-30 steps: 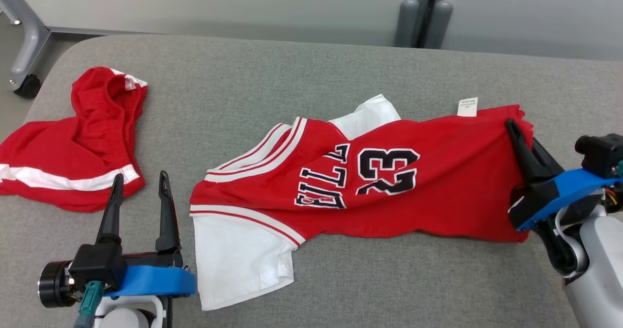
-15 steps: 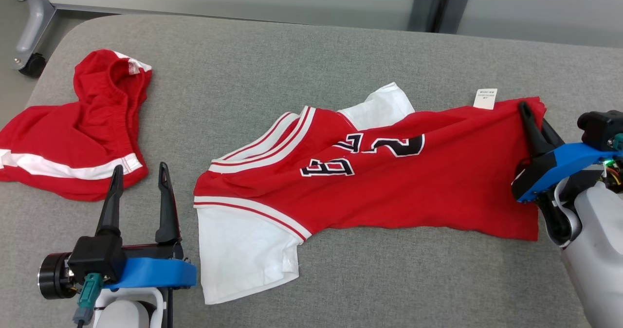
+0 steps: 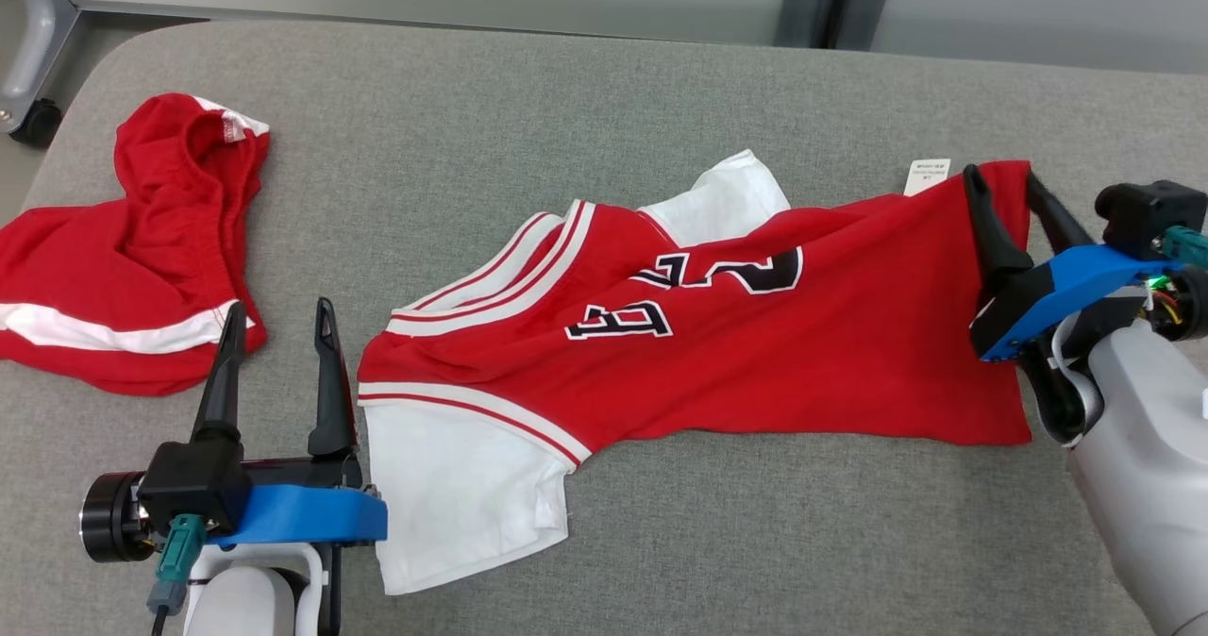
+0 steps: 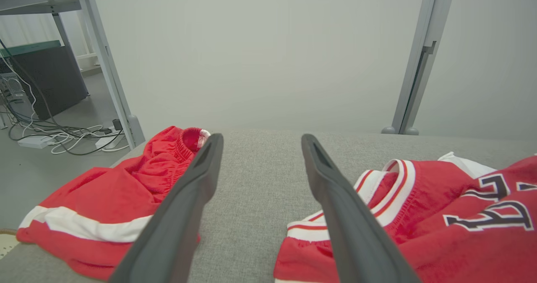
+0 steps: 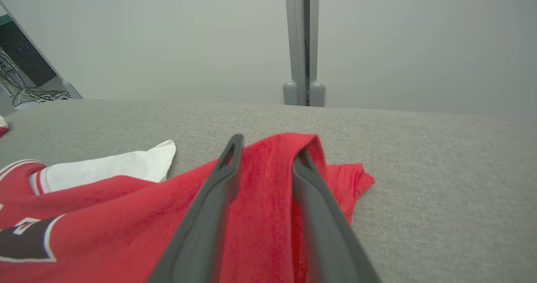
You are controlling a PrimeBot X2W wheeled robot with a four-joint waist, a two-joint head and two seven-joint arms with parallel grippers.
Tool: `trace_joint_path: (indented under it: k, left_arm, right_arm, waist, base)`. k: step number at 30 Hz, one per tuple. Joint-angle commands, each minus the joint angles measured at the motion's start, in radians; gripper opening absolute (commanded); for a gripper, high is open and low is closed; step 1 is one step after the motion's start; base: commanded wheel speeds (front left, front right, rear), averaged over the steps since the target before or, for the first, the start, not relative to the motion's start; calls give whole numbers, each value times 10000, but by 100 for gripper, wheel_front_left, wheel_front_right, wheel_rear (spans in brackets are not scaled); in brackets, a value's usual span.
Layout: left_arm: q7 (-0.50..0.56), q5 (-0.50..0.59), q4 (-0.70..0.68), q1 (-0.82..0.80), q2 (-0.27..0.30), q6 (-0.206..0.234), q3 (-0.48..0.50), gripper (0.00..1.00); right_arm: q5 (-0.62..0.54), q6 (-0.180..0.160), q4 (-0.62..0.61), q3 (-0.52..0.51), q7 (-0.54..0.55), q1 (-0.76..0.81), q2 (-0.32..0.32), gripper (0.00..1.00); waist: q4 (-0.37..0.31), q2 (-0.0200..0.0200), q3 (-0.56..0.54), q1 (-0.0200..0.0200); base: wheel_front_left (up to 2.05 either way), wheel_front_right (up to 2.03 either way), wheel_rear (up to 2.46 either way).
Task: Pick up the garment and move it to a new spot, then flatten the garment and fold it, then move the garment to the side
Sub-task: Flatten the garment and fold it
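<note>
The garment, a red jersey (image 3: 755, 362) with white sleeves and dark lettering, lies crumpled across the middle of the grey padded table (image 3: 566, 117). At the jersey's right hem my right gripper (image 3: 1005, 188) stands with its jaws parted. In the right wrist view the red cloth (image 5: 126, 216) lies between the fingers of the right gripper (image 5: 268, 146) and drapes over the right fingertip. My left gripper (image 3: 278, 329) is open and empty, just left of the jersey's collar and sleeve. In the left wrist view the left gripper (image 4: 260, 142) points over bare table, with the jersey (image 4: 461, 232) to its right.
Red shorts (image 3: 123, 268) with a white stripe lie bunched at the table's left end, also in the left wrist view as red shorts (image 4: 109, 199). A white label (image 3: 927, 176) sticks out at the jersey's far hem. A wall stands behind the table.
The right gripper's jaws have parted on the hem after being shut on it. The jersey's right end was drawn right and back, creasing the printed number. The head camera has shifted.
</note>
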Motion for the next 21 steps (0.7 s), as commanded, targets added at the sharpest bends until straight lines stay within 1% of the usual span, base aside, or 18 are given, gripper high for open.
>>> trace_joint_path:
  k: [1,7,10,12,15,21]
  left_arm:
    - [-47,-10,15,-68,-9,27,22,100]
    - [-47,132,50,155,-9,-14,155,100]
    - [-47,222,53,252,-10,-81,272,100]
    - [-47,279,35,365,-5,-104,361,100]
    - [-47,363,4,489,9,-151,454,100]
    - [-47,508,-110,853,14,-185,587,100]
  right_arm:
    - [-106,1,-135,-80,-46,-182,-119,100]
    - [-702,1,-1100,-915,-44,617,-491,100]
    - [-1087,1,-1793,-1641,-44,1038,-614,100]
    - [-1383,1,-2405,-2209,-46,1438,-587,100]
    - [-1745,1,-3403,-2836,-43,2142,-370,100]
    - [-2344,1,-5341,-3484,-44,3626,261,100]
  waist:
    - [-30,0,-44,-1]
    - [-217,0,-371,-1]
    - [-337,0,-581,-1]
    - [-414,0,-728,-1]
    - [-531,0,-957,-1]
    - [-738,0,-1345,-1]
  base:
    - [0,0,0]
    - [0,0,0]
    - [0,0,0]
    - [0,0,0]
    - [0,0,0]
    - [0,0,0]
